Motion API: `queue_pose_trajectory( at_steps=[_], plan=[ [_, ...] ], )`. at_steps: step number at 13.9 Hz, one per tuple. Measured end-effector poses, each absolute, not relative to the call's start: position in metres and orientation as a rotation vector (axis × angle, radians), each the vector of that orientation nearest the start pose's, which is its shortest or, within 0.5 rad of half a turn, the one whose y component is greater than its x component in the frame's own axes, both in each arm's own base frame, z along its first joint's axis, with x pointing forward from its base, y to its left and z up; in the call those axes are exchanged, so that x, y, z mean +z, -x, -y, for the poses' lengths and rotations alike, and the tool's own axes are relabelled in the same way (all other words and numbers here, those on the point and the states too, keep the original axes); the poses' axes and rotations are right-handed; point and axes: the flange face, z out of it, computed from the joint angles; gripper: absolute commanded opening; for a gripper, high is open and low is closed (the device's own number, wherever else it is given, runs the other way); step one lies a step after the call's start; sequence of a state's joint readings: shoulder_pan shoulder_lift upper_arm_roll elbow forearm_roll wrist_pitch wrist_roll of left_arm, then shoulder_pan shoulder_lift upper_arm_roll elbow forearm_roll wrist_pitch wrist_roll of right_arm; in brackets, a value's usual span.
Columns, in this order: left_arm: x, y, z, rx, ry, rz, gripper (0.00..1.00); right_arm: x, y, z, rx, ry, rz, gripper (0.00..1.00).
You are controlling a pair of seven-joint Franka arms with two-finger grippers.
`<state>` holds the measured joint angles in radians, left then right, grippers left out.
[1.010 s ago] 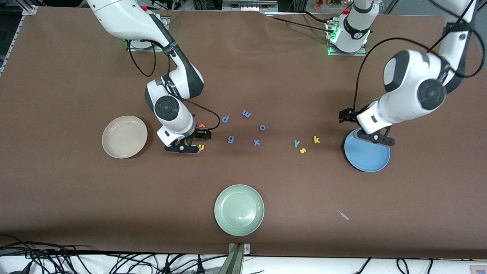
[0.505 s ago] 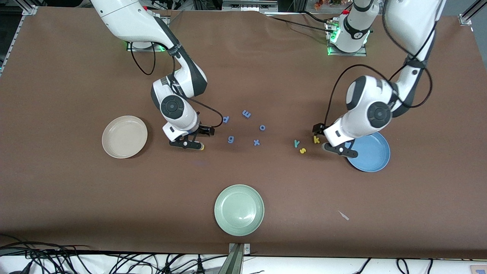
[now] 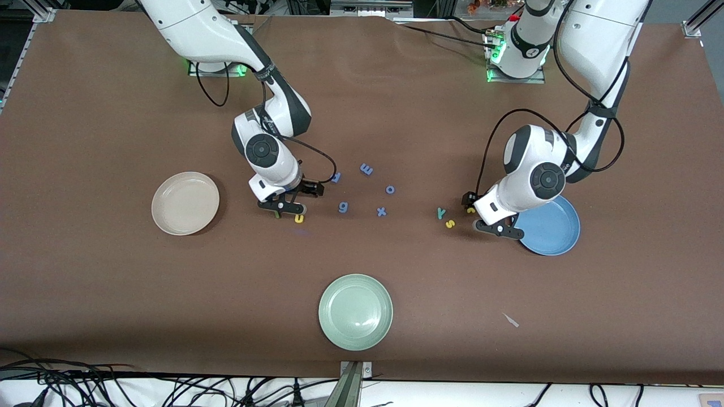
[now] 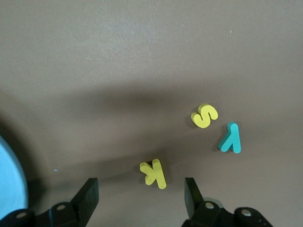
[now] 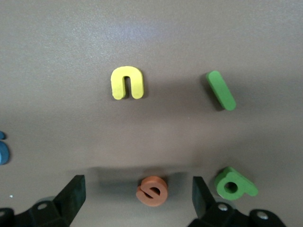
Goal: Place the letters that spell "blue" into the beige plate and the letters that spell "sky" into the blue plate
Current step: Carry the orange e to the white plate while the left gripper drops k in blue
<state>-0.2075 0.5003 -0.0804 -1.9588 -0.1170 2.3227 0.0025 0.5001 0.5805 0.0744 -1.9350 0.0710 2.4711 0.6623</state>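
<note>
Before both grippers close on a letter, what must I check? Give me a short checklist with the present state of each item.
1. Yellow k lies between the left gripper fingers: ok.
2. Orange e lies between the right gripper fingers: ok.
3. Both grippers have open jaws: ok.
4. Yellow s and teal y lie outside the left jaws: ok.
5. Green b is apart from the right finger: cannot tell.
6. Beige plate and blue plate hold no letters: ok.
</note>
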Motion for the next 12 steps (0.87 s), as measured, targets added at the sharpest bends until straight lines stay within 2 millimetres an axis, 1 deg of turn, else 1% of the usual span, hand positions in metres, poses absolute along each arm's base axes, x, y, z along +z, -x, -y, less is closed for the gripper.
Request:
queue_pose_trajectory(
  at_steps=[1, 2, 4, 5, 6, 7, 8, 10, 12],
  plan=[
    [0.204, -0.577, 0.174, 0.256, 3.209, -0.322, 0.82, 0.179, -0.517, -0.333, 0.135, 3.088, -0.241, 0.73],
    [0.198, -0.575, 0.175, 0.27, 3.204, -0.327, 0.82, 0.177, -0.515, -0.332, 0.138, 3.09, -0.242, 0.72],
    [0.185, -0.57, 0.181, 0.305, 3.195, -0.34, 0.82, 0.176, -0.513, -0.331, 0.14, 3.091, -0.242, 0.54],
    [0.179, -0.567, 0.183, 0.321, 3.19, -0.346, 0.8, 0.176, -0.513, -0.33, 0.141, 3.092, -0.242, 0.43],
    [0.174, -0.566, 0.184, 0.332, 3.188, -0.348, 0.72, 0.177, -0.512, -0.33, 0.141, 3.092, -0.242, 0.35],
    [0.171, -0.565, 0.184, 0.336, 3.186, -0.348, 0.59, 0.177, -0.511, -0.33, 0.141, 3.093, -0.242, 0.25],
    [0.169, -0.565, 0.184, 0.332, 3.187, -0.348, 0.5, 0.177, -0.511, -0.329, 0.141, 3.093, -0.242, 0.2],
    [0.169, -0.567, 0.183, 0.316, 3.189, -0.344, 0.3, 0.178, -0.511, -0.329, 0.14, 3.092, -0.242, 0.14],
    [0.169, -0.569, 0.18, 0.31, 3.188, -0.334, 0.23, 0.179, -0.51, -0.329, 0.141, 3.093, -0.242, 0.03]
  ],
)
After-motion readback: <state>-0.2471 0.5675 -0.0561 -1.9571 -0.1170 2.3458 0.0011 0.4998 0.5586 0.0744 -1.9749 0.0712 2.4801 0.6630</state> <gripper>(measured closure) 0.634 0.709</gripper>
